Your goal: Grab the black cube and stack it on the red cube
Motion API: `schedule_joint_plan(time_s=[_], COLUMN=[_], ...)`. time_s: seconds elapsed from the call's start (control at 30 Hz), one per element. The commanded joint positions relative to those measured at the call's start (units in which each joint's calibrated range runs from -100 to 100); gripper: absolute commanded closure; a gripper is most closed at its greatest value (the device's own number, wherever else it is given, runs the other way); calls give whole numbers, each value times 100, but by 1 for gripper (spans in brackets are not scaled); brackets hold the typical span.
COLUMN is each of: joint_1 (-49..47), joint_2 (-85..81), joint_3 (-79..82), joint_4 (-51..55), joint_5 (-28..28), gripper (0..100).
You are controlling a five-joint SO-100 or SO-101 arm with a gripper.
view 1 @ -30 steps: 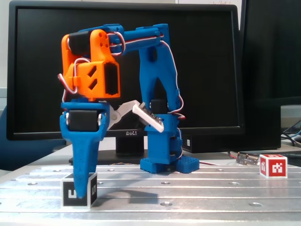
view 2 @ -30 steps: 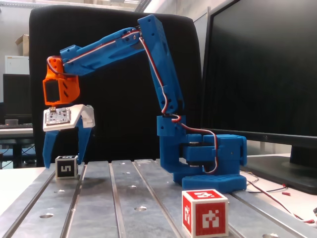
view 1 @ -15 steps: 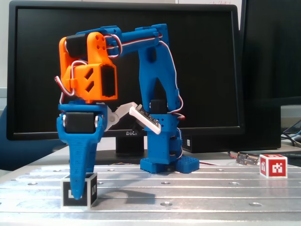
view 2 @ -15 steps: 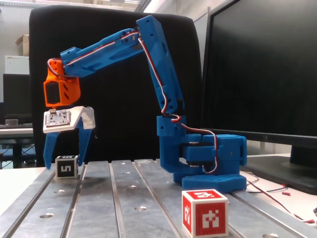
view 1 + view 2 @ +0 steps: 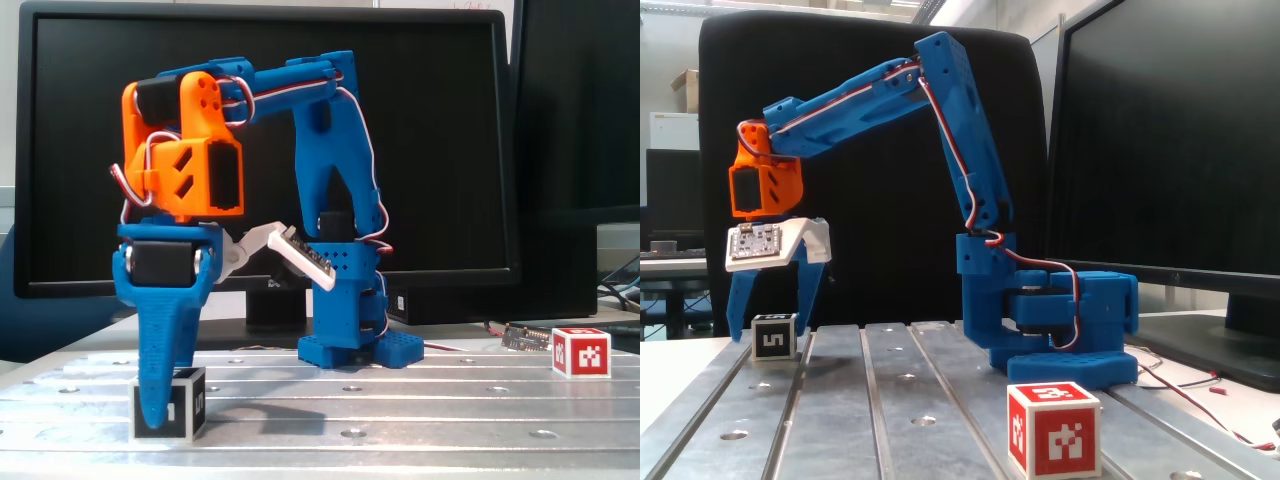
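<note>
The black cube (image 5: 185, 405) with white edges stands at the front left of the metal table; in the other fixed view this black cube (image 5: 774, 336) shows a white "5"-like mark. My gripper (image 5: 150, 425) points straight down over it and is open. Side on, the gripper (image 5: 768, 332) has one blue finger on each side of the cube, and a small gap shows on the left. The near finger (image 5: 160, 350) hides part of the cube's front face. Away from the arm, the red cube (image 5: 581, 352) sits alone on the table, nearest the camera as the red cube (image 5: 1053, 428).
The arm's blue base (image 5: 350, 345) stands at the table's back edge, the same base (image 5: 1060, 335) in the other fixed view. A large black monitor (image 5: 270, 130) stands behind. A small circuit board (image 5: 520, 338) and cables lie near the red cube. The table (image 5: 890, 400) has slots and holes.
The gripper has shifted a little left in the front fixed view and sunk slightly lower around the black cube. Both cubes stay where they were.
</note>
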Motion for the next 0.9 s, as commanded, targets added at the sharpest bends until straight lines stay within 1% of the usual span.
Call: schedule_joint_plan(time_s=[0.0,0.87], joint_1=[4,4], joint_2=[-41,159], joint_3=[-42,-51], joint_4=[-38,-38], joint_5=[-4,2], gripper=[75,75])
